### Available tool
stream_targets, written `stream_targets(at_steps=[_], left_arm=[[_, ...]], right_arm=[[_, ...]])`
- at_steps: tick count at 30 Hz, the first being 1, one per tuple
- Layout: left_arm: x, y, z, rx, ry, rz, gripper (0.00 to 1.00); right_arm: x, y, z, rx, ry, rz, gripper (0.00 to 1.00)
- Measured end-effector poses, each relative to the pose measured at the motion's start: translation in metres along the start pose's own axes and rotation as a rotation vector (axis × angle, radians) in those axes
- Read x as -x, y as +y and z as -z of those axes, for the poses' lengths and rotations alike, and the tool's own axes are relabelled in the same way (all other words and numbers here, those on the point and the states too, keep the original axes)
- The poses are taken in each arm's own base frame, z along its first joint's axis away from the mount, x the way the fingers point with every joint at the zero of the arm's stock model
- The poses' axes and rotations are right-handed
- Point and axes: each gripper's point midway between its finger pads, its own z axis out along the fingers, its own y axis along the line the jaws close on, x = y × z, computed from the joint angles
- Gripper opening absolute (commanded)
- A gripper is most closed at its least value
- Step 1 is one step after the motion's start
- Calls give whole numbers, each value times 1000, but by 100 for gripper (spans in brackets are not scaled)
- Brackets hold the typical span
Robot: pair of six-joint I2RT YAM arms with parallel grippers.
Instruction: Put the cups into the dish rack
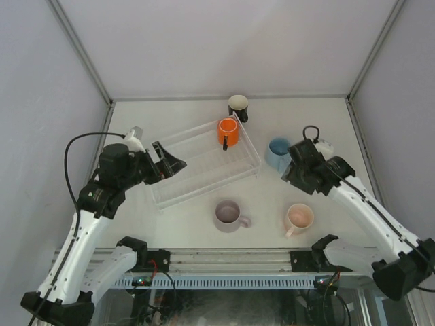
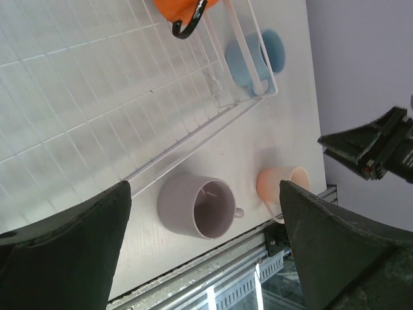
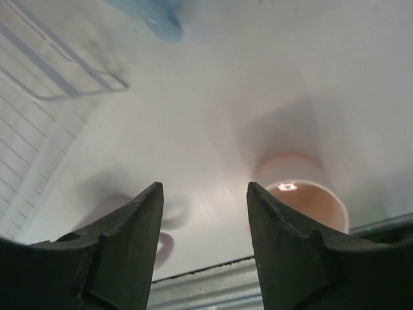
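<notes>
My left gripper is released, jaws wide, nothing in it. It hangs over the left end of the dish rack. My right gripper is also released, jaws apart and empty, above the table to the right of the rack.

The orange mug is in the rack at its far right end, upside down with the black handle toward me. The other four cups are on the table:
- The black mug stands upright just beyond the rack's far corner.
- The light blue mug is just right of the rack, close by my right gripper and not held.
- The lilac mug stands upright near the front edge.
- The peach mug stands upright to its right.
</notes>
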Motion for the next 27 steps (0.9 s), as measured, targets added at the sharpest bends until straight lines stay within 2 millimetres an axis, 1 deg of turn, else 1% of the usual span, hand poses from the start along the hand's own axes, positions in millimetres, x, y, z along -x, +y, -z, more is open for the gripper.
stream_targets(at_steps=[4,6,9,14,17,23,27], left_arm=[[-8,-10,-9,-12,51,-12,100],[-13,-16,-12,-21,75,-22,100],[-19,-29,-13,-52,103,-39,100],[-30,-49,-12,-114,132,-44,100],[-32,-57,-11,-140,138,-42,100],[-30,-63,-7,-162,124,-29,100],[-27,-67,0,-184,101,-34,100]], right_arm=[[-28,-39,3,-20,27,-72,51],[-34,-49,3,-22,30,-95,51],[-42,-58,0,-33,40,-117,50],[-58,-67,-10,-64,83,-121,50],[-67,-70,-15,-79,105,-125,50],[-76,-66,-22,-82,126,-128,50],[-80,-64,-31,-93,134,-135,50]])
